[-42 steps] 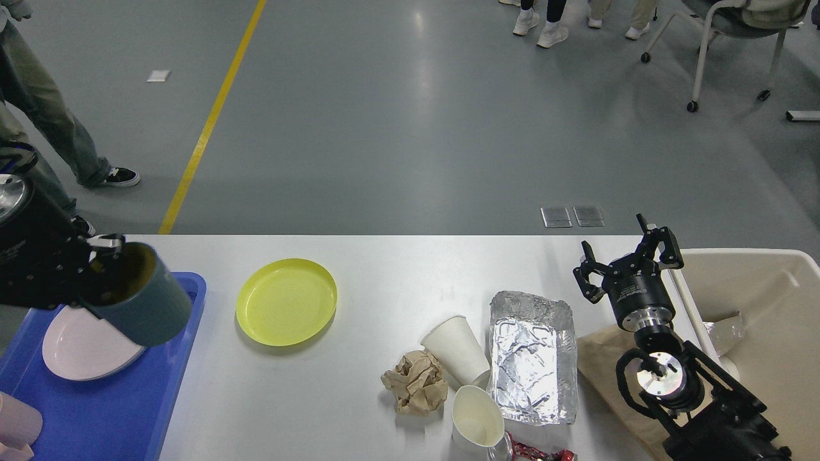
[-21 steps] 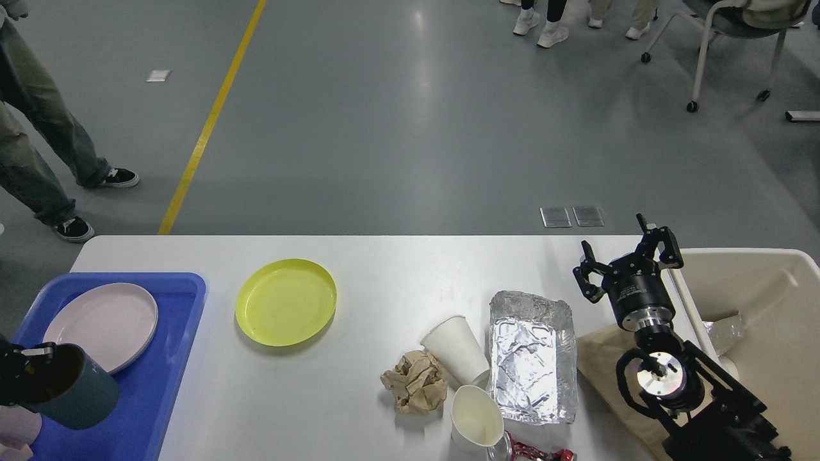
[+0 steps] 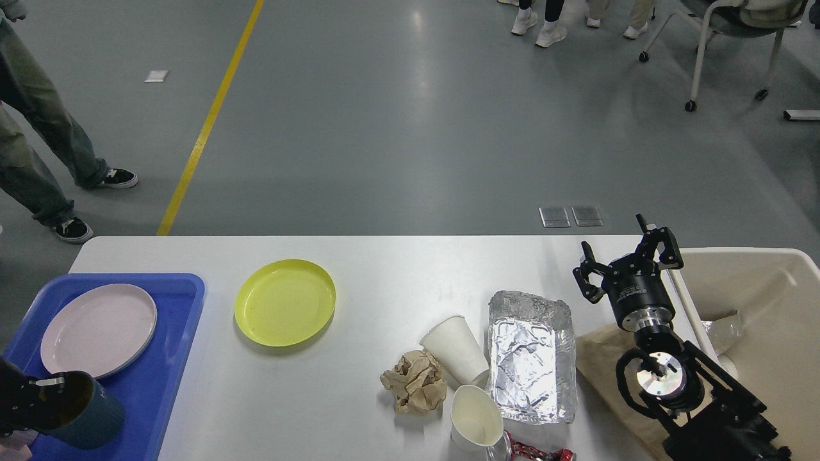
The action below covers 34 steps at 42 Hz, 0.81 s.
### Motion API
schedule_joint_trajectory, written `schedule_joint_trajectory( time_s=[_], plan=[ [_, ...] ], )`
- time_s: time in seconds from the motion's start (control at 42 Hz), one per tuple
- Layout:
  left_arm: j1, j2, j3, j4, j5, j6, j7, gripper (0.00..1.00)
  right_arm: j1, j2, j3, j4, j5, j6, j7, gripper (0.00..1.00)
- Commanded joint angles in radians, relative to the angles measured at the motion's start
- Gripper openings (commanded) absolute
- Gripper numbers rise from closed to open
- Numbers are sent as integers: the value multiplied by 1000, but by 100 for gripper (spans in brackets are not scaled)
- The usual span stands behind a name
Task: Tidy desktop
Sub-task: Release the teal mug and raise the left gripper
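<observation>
desktop (image 3: 384, 275) white | plate (image 3: 285, 302) yellow | tray (image 3: 160, 384) blue (pale pink plate (image 3: 98, 329) inside) | cup (image 3: 90, 413) dark teal

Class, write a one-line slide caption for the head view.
Left end effector lowers teal cup onto blue tray; yellow plate waits on desktop.

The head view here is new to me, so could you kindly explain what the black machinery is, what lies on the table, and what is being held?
The picture comes from the robot's own head camera, looking down at the large white desktop. The black jointed thing at right is its right arm; its right gripper hovers open and empty. At the lower left edge, the left gripper holds a dark teal cup over a blue plastic tray, beside a pale pink plate. On the desktop lie a yellow round plate, crumpled brown paper, two white paper cups and a foil tray. A beige bin stands at right.
</observation>
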Motion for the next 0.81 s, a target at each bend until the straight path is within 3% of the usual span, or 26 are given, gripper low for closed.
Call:
schedule_joint_trajectory(
  time_s=[0.0,0.262,0.452,0.619,0.714,0.785],
  plan=[
    [1,-2,0,-2,1,7,2,0,0,-1,0,0,1,0,0,100],
    [10,-2,-2,-2,-10,8,3,3,0,0,0,0,1,0,0,100],
    [18,-2,0,-2,-12,62,0,49,0,-1,1,0,-1,0,0,100],
    [27,-3,0,-6,-12,73,0,62,0,0,1,0,1,0,0,100],
    [25,-3,0,-12,-10,68,2,76,0,0,0,0,-1,0,0,100],
    [24,-3,0,-14,-12,60,2,81,0,0,1,0,-1,0,0,100]
  ],
)
